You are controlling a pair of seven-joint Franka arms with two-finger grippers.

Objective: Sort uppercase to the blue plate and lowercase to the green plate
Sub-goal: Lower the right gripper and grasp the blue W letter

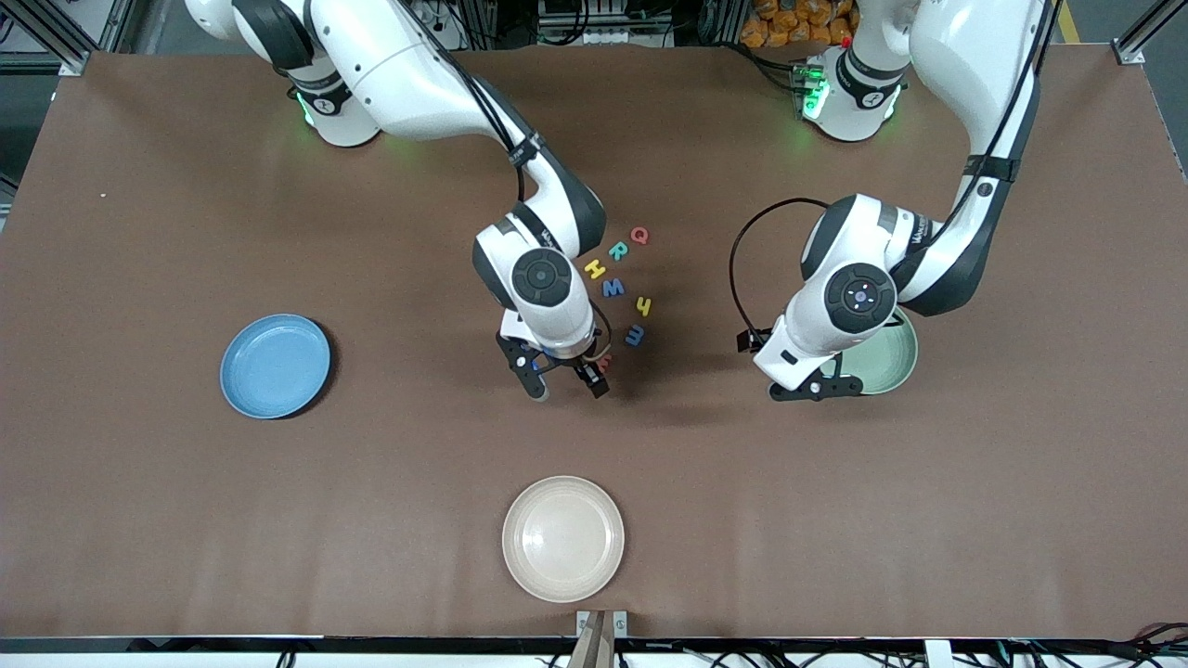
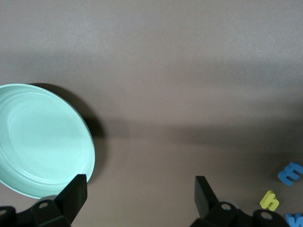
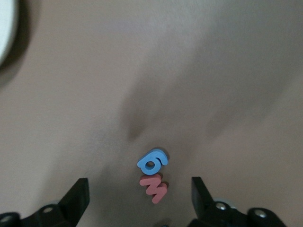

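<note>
My right gripper (image 1: pixel 568 390) hangs low and open over the end of the letter cluster nearest the front camera. In the right wrist view its fingers straddle a blue g (image 3: pixel 152 162) and a red m (image 3: pixel 154 187) without touching them. Only the red m (image 1: pixel 603 362) peeks out beside the hand in the front view. Farther from the camera lie a blue m (image 1: pixel 635 335), yellow h (image 1: pixel 643 305), blue M (image 1: pixel 613 288), yellow H (image 1: pixel 595 269), green R (image 1: pixel 618 250) and red Q (image 1: pixel 639 235). The left gripper (image 1: pixel 817 390) waits open and empty beside the green plate (image 1: pixel 886 357). The blue plate (image 1: pixel 275 366) lies toward the right arm's end.
A beige plate (image 1: pixel 562 538) lies near the table's front edge, nearer the camera than the letters. The left wrist view shows the green plate (image 2: pixel 42 142), bare brown table under the left gripper (image 2: pixel 139 194), and the yellow h (image 2: pixel 270 200) and blue m (image 2: pixel 289 172) off to one side.
</note>
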